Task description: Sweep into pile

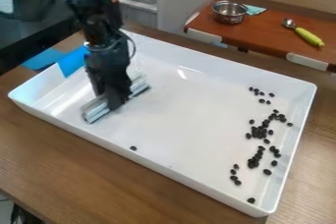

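Wooden counter (66,169) is running around a white tray (177,115), whose raised walls are enclosing an open middle. Dark beans (259,132) are lying scattered and clumped near its right side, while one bean (133,148) is sitting alone by the front wall. The jaws (115,104) are hanging at a pale bar (97,110) toward the left; I can't tell how far they're opening or whether they're gripping it. Behind, a metal pot (230,14) and green-handled spoon (307,35) are resting.

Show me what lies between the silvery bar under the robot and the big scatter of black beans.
In the camera view, just bare tray between bar and scatter; one stray bean sits nearer the front wall.
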Robot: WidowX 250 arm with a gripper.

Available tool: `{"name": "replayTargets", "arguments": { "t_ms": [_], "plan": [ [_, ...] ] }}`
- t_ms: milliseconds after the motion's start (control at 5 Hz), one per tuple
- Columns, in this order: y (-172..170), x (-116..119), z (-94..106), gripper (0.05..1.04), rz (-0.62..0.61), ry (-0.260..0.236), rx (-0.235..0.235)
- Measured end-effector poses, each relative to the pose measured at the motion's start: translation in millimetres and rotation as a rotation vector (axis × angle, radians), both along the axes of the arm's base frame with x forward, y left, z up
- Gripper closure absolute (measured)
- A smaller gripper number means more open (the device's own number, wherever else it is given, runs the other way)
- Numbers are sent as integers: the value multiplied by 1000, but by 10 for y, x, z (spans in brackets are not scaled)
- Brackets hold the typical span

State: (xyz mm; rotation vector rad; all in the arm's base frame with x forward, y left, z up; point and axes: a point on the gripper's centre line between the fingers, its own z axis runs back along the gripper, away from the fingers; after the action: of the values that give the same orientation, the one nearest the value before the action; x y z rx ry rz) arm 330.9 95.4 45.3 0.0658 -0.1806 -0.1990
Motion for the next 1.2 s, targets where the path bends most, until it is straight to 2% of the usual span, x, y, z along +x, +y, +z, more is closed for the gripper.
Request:
{"name": "replayTargets", "arguments": {
  "t_ms": [400, 600, 1000, 1200],
  "plan": [
    [-192, -130, -7, 699, -2, 57, -12],
    [-342, -240, 38, 699, -13, 59, -16],
    [-548, -351, -43, 699, -34, -1, 38],
    [-745, -354, -71, 699, -3, -12, 30]
  ]
}}
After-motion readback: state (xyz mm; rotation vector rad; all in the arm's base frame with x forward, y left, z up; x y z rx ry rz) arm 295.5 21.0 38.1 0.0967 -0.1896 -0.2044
